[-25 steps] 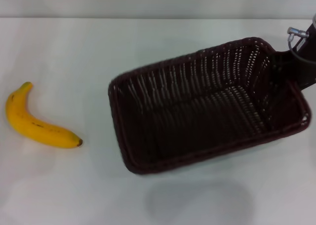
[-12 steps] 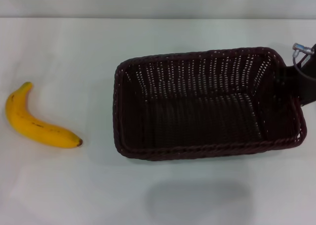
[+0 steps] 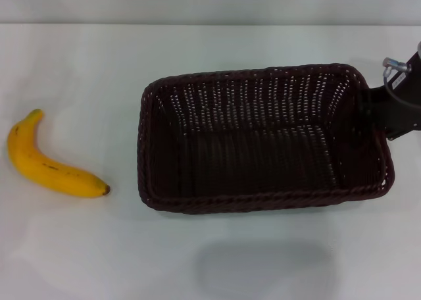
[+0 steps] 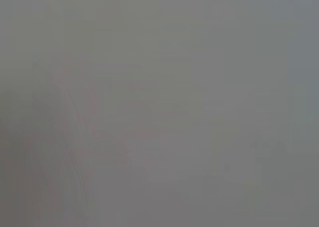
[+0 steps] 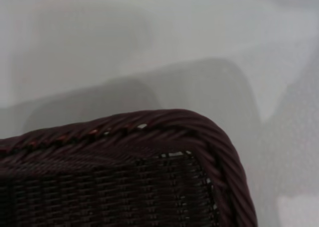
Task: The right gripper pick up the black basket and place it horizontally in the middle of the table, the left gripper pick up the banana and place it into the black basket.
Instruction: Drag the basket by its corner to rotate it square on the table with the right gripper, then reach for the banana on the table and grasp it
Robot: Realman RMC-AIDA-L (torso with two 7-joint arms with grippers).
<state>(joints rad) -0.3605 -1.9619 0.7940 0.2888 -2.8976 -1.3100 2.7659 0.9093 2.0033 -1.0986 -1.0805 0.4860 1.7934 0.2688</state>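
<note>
You are in the first step: the black basket (image 3: 263, 139) lies lengthwise across the middle of the bench (image 3: 210, 50), open side up, with the right gripper (image 3: 393, 109) at its right-hand short end. The fingers themselves are hidden behind the rim from the head view, so you cannot tell whether they are clamped on the basket or already loosened. The right wrist view shows only a rounded corner of the braided rim close up. The basket appears to sit flat, though its shadow in front makes that hard to confirm.

Your next move, as I judge it, is to let go at that rim and draw the right arm clear. Then bring in the left gripper, which is not in sight; its wrist view shows only blank grey. The banana (image 3: 49, 165) lies well apart to the basket's left, untouched.

No brand, label or writing is readable anywhere.
</note>
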